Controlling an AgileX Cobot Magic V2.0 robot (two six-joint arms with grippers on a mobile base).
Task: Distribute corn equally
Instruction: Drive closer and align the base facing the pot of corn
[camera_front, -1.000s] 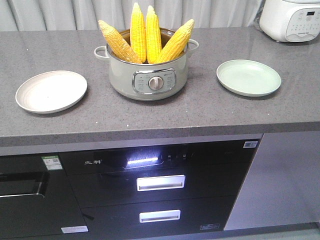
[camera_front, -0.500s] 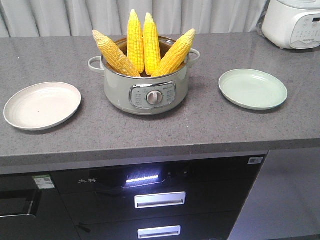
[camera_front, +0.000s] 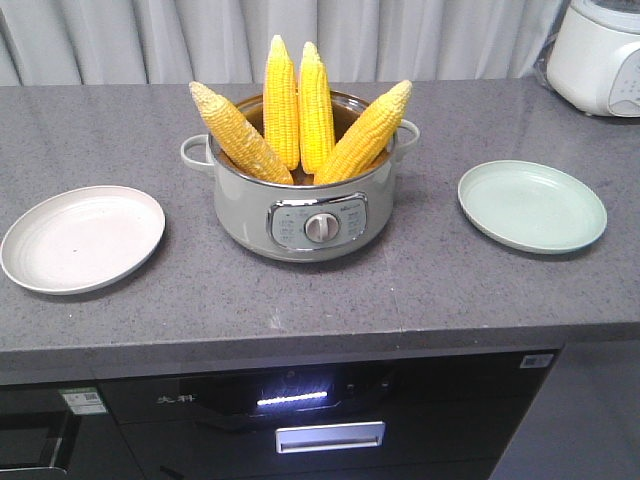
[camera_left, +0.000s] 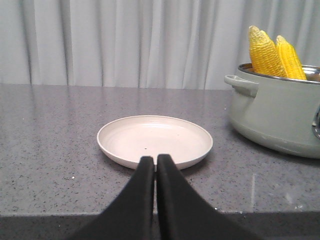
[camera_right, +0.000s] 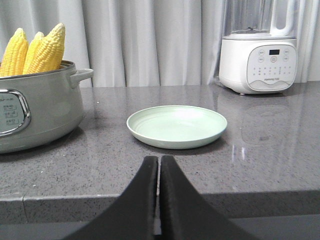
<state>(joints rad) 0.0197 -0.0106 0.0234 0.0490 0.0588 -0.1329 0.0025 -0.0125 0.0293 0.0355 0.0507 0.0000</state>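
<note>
Four corn cobs (camera_front: 300, 110) stand in the electric pot (camera_front: 300, 215), centre frame. Left gripper (camera_left: 155, 162) and right gripper (camera_right: 159, 162) sit pressed together, empty — each should spread, then pinch its nearest cob mid-length.

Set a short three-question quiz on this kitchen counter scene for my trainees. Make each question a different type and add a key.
1. True or false: one cob of corn lies on the green plate.
2. How many cobs stand in the pot? A) two B) three C) four
3. Fill in: the left gripper, facing the cream plate, and the right gripper are both ___ (open/shut).
Key: 1 false; 2 C; 3 shut.
</note>
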